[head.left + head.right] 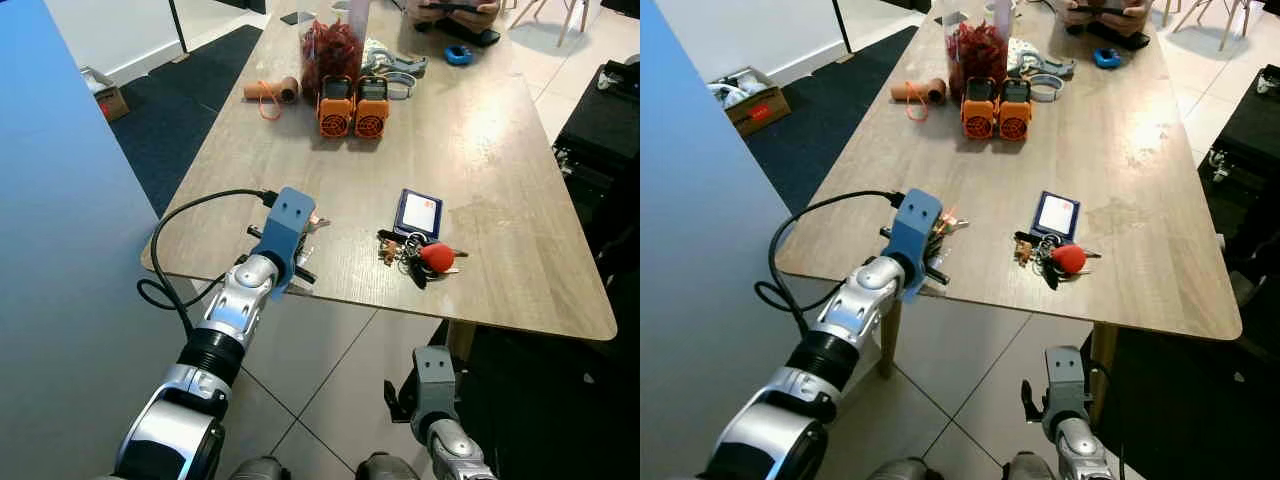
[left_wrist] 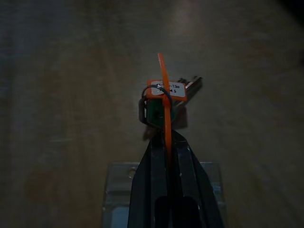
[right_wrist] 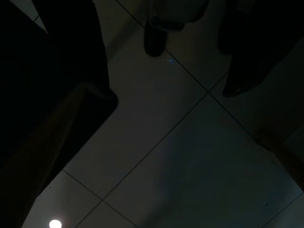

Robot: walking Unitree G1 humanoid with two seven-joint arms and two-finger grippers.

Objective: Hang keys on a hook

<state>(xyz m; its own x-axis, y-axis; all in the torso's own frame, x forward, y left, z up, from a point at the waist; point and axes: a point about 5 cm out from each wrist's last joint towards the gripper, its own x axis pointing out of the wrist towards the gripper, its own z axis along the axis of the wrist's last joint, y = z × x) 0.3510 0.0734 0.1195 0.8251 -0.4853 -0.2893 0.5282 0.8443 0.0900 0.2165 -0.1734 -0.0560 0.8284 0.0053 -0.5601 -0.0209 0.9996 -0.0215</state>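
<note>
Left gripper [image 2: 167, 142] is down at the near-left edge of the wooden table [image 1: 500, 150], fingers pinched together on an orange strap that runs up to a small key w/ an orange-bordered white tag [image 2: 165, 90]. In the left wrist view the key and its thin wire ring sit just past the fingertips, over the tabletop; can't tell if they're touching the wood or just off it. From the head cams I see the tagged key [image 1: 316, 222] poking out beside the blue wrist housing. So pickup looks done or nearly so, imo: the grip is on the strap, not the key body, so I'd expect it to swing once I lift. A second bunch of keys w/ a red fob [image 1: 425, 256] lies further right on the table, just below a small blue card holder [image 1: 418, 213], untouched. Two orange gadgets [image 1: 354, 105] and a bag of red stuff [image 1: 330, 55] are close together, toward the far end. Right gripper [image 1: 400, 400] hangs idle below the table edge, over the tiled floor; its wrist cam is dark, but its fingers are apart. Left to do: lift, find the hook (none anywhere I can see), walk over, hang it. Most of the job's ahead.
</note>
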